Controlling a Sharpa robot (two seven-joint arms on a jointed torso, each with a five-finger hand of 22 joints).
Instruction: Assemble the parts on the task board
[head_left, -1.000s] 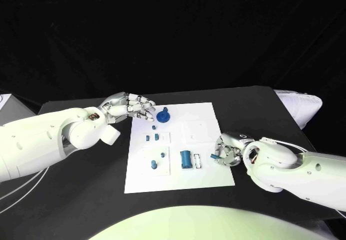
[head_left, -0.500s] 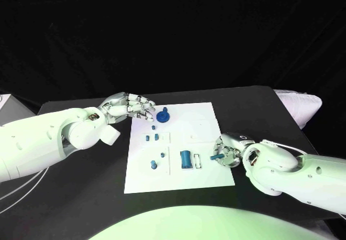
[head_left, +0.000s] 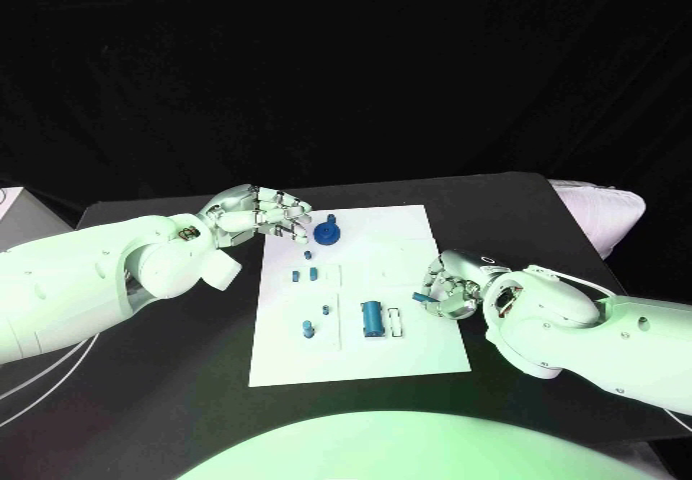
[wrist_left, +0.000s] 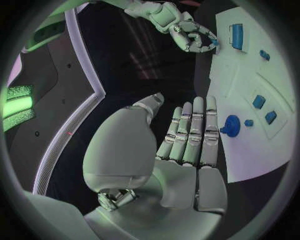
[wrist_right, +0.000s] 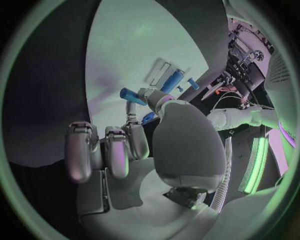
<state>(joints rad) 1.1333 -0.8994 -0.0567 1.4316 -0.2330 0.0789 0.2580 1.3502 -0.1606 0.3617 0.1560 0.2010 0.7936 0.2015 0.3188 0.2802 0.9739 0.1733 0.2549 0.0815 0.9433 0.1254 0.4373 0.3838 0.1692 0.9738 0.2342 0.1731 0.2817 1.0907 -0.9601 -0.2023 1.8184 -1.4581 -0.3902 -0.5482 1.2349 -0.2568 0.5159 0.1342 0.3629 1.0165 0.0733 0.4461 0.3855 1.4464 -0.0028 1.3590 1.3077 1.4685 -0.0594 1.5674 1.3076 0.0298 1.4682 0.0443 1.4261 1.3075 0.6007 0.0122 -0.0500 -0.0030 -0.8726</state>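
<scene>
The white task board (head_left: 392, 240) lies in the middle of the black table. My right hand (head_left: 456, 290) hovers at the board's right edge and pinches a small blue peg (head_left: 424, 296) between thumb and finger; the right wrist view shows the peg (wrist_right: 131, 95) sticking out sideways from the hand (wrist_right: 134, 145). My left hand (head_left: 260, 212) hovers near the board's far left corner, fingers straight and holding nothing (wrist_left: 187, 137). A round blue knob part (head_left: 329, 233) stands just beyond its fingertips (wrist_left: 230, 125). A blue cylinder (head_left: 372, 318) lies near the board's middle.
Several small blue pieces (head_left: 304, 273) stand in the board's left column, and two more (head_left: 309, 327) lie nearer me. A white object (head_left: 603, 212) lies at the table's far right edge. Black tabletop (head_left: 159, 380) surrounds the board.
My right hand has lifted the blue peg and shifted a little away from me along the board's right edge. The left hand has stayed put.
</scene>
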